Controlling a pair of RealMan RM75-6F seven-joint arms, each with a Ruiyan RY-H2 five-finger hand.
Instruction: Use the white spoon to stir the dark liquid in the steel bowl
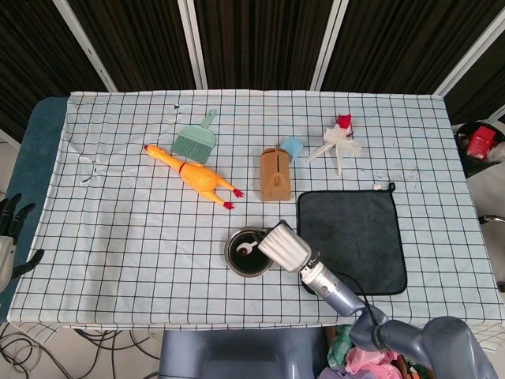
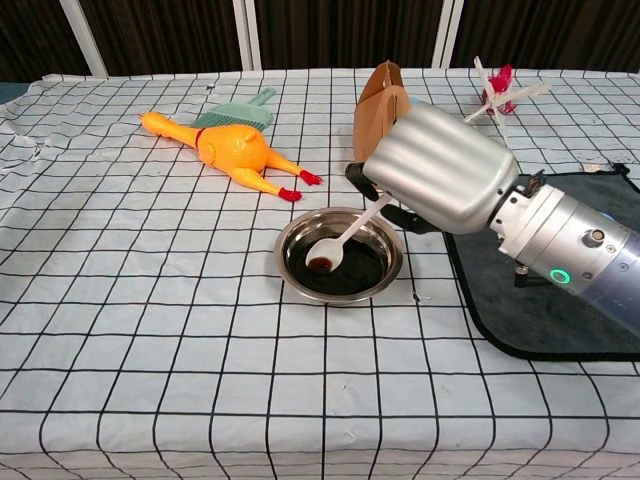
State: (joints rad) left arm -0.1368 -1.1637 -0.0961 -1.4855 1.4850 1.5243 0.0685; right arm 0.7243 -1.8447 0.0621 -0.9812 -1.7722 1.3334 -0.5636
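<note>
Pinching one white spoon (image 2: 340,240), the right robot hand (image 2: 437,168) dips it in one steel bowl (image 2: 391,268).

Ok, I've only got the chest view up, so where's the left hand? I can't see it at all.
Observer: The left hand shows only in the head view. It is off the left edge of the table, fingers apart, holding nothing.
Operator: And the dark cloth on the right, does it run off the table?
Observer: No. From above, the whole cloth lies on the table, with a small loop at its far right corner.
Operator: Seen from above, does the right hand hide the bowl?
Observer: Only the right rim. The right hand, holding the spoon, overlaps that side of the bowl.
</note>
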